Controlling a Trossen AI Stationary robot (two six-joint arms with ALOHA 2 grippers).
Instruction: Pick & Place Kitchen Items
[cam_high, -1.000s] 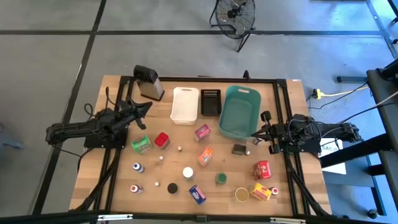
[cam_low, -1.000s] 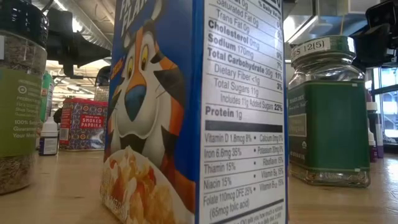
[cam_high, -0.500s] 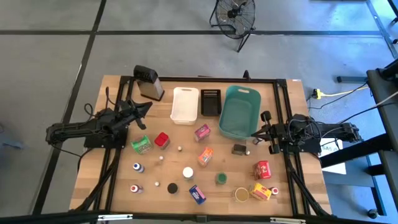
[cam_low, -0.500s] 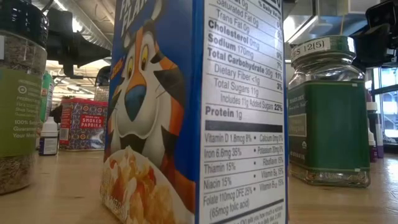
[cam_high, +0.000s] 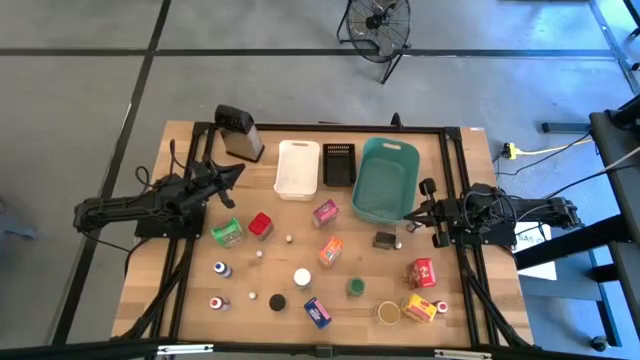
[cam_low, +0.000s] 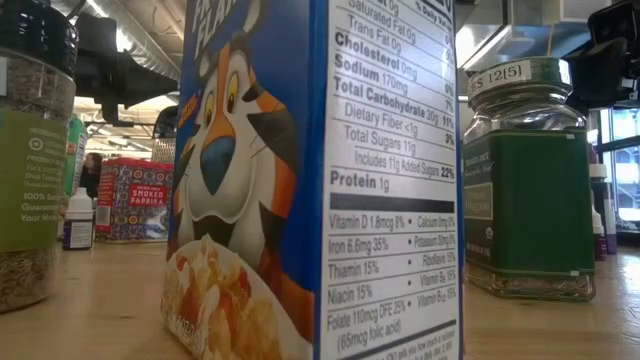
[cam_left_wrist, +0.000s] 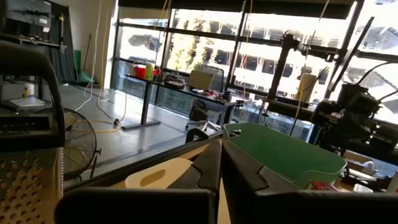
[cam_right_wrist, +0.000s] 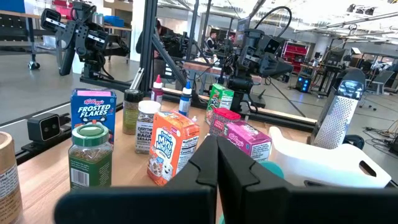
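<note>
Small kitchen items stand scattered over the near half of the wooden table: a green packet, a red box, a pink box, an orange box, a blue cereal box, a green jar, a yellow box and little capped bottles. My left gripper hovers shut at the table's left side, level with the bins. My right gripper hovers shut at the right side, beside the teal basket. Neither holds anything.
A white bin, a black tray and a teal basket stand in a row at the far middle of the table. A metal grater stands at the far left. A fan stands on the floor beyond the table.
</note>
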